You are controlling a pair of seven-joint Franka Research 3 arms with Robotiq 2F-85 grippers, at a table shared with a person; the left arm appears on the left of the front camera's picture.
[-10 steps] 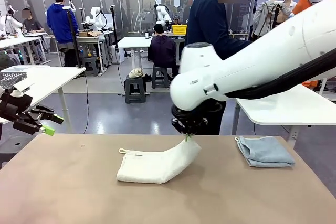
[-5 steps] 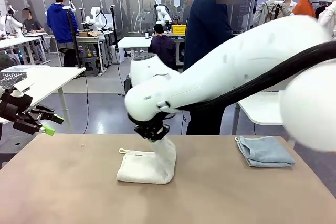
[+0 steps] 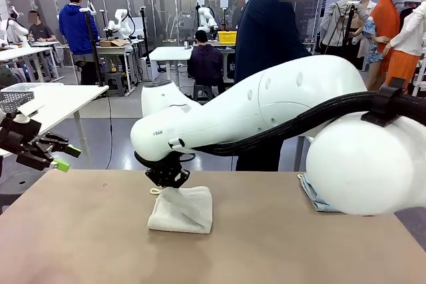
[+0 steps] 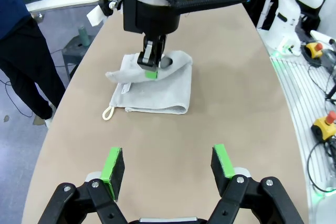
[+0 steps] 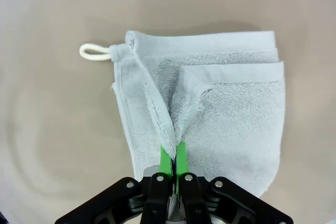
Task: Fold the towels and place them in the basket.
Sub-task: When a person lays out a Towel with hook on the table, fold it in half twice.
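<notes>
Cream-white towel [image 3: 181, 209] lying folded on the tan table [image 3: 93, 244], left of centre in the front view, with a small corner loop [image 5: 94, 52] pointing off its edge. Upper layer drawn across the lower one, forming a raised ridge along the fold. Right gripper [image 5: 173, 158] clamped shut on that top layer, green pads [image 5: 165, 159] pressed together with a pinch of terry cloth between them; same grip visible from the left wrist camera [image 4: 152, 66] and in the front view [image 3: 166, 176], directly above the towel's left end. Right arm [image 3: 279, 114] stretched across the middle of the table from the right side of the front view.

Pale blue-grey towel [image 3: 311, 194] lying flat further right on the same table, mostly hidden behind the right arm, well apart from the cream-white one.

Left gripper [image 4: 169, 167] with fingers spread wide and nothing between them, held above bare tabletop at some distance from the cream-white towel; also seen at the left edge of the front view [image 3: 56, 154], off the table's far-left corner.

Person in dark clothing [image 3: 266, 38] standing at the far side of the table, behind the right arm.
</notes>
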